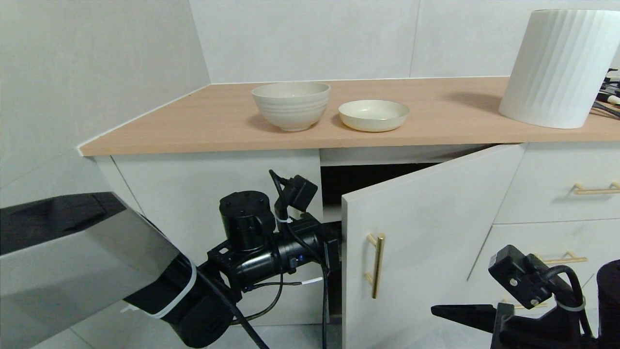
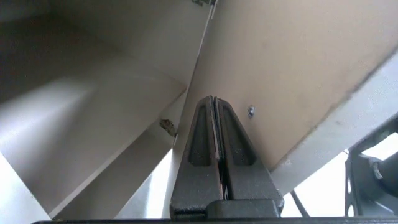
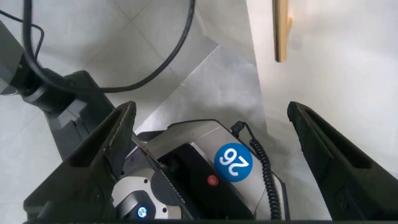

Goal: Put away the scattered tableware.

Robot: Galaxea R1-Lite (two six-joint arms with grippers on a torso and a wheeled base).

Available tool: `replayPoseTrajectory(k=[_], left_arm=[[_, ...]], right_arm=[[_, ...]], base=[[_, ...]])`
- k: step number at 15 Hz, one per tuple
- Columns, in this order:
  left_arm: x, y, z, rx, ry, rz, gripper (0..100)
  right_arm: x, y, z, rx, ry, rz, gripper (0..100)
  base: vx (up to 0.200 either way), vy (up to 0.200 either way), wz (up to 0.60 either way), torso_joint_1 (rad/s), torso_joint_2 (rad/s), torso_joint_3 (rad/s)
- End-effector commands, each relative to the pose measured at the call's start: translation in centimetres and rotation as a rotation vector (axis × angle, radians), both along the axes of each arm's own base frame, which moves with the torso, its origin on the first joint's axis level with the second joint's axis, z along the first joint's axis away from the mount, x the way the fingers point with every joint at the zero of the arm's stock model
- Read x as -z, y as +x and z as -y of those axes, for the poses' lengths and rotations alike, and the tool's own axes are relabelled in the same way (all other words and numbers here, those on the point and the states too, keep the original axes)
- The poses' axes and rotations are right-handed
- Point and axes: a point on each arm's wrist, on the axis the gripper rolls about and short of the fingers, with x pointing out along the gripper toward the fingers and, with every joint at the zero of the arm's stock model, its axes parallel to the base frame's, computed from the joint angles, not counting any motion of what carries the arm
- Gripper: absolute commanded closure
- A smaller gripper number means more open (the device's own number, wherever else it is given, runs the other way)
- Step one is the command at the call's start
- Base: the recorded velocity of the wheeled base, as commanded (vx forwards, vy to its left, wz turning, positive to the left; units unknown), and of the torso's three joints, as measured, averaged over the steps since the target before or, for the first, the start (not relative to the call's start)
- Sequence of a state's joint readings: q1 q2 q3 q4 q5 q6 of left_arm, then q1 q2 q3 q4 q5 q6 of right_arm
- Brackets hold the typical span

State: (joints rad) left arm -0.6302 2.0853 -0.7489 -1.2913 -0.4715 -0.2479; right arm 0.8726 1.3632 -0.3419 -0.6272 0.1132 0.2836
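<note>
A deep cream bowl (image 1: 291,104) and a shallow cream dish (image 1: 373,115) stand side by side on the wooden counter (image 1: 193,126). Below them a white cabinet door (image 1: 426,228) with a gold handle (image 1: 377,264) hangs partly open. My left gripper (image 2: 213,104) is shut with nothing in it, its tips against the inner face of that door, just inside the gap at the door's edge (image 1: 335,245). My right gripper (image 3: 211,111) is open and holds nothing, low down in front of the door (image 1: 460,312), with the handle (image 3: 281,31) beyond it.
A tall white ribbed container (image 1: 557,68) stands on the counter's right end, with dark cables behind it. White drawers with gold handles (image 1: 596,189) lie right of the open door. The counter ends at the wall on the left. The cabinet interior is dark.
</note>
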Motion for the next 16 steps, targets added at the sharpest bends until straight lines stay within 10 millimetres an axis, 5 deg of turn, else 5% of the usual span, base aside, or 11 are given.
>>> replayPoseTrajectory(k=[1,4,11,16], left_arm=[[0.2,0.3,0.2,0.000,-0.001,0.000,100],[0.4,0.4,0.4,0.001,0.000,-0.001,100],[1.3,0.7,0.9,0.003,-0.002,0.003,100],[0.1,-1.4,2.7,0.046,-0.021,0.032,100]], right_arm=[[0.2,0.1,-0.1,-0.001,-0.007,-0.006,0],[0.2,0.1,-0.1,-0.003,-0.009,-0.007,0],[0.2,-0.3,-0.4,-0.025,-0.008,-0.008,0],[0.7,-1.9,-1.0,-0.118,-0.019,-0.018,0]], base=[[-0.200,0.000,0.00,-0.002,0.00,0.007],[-0.200,0.000,0.00,0.012,0.00,0.005],[0.000,0.000,0.00,0.000,0.00,0.000],[0.000,0.000,0.00,0.000,0.00,0.000]])
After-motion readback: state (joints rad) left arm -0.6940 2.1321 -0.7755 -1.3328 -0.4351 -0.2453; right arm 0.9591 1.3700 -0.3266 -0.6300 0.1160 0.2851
